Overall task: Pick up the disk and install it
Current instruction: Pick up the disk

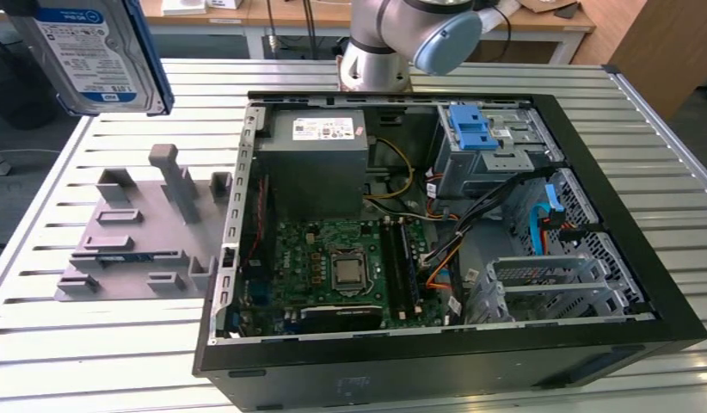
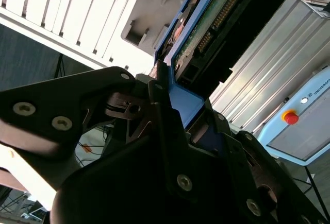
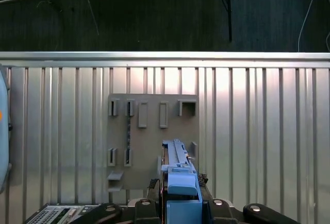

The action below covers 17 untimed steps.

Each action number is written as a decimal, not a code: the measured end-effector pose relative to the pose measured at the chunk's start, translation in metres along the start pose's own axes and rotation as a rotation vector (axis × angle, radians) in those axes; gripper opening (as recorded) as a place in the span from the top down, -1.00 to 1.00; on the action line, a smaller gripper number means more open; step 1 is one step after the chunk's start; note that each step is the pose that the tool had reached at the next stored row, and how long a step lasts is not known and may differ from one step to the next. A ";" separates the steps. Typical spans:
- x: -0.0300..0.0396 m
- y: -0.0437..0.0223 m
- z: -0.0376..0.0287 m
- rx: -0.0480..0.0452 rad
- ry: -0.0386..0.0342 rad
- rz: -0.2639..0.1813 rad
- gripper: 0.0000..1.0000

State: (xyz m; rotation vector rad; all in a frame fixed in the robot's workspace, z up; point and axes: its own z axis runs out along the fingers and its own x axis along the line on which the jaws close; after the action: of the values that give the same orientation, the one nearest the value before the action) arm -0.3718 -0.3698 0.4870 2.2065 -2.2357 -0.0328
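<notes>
Partly open, the jaws clamp the disk (image 1: pixel 95 56) by its blue carrier; beneath them a grey holder (image 3: pixel 152 141) sits on the worktop (image 3: pixel 258 131), beside an open computer case (image 1: pixel 445 370).

Bright even light in the exterior view, glare on the slatted table (image 3: pixel 247 105), the disk (image 2: pixel 206 31) shadowed underneath.
</notes>
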 end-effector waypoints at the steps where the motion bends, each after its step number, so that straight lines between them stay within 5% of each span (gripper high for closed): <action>1: 0.0002 -0.0019 0.0000 -0.0005 0.0000 0.000 0.27; 8: 0.0008 -0.0129 -0.0002 -0.0021 -0.0006 0.000 0.27; 17: 0.0008 -0.0138 -0.0005 -0.0022 -0.0102 0.000 0.27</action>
State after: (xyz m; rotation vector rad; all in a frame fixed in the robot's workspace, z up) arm -0.3580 -0.3708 0.4874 2.2106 -2.2395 -0.0466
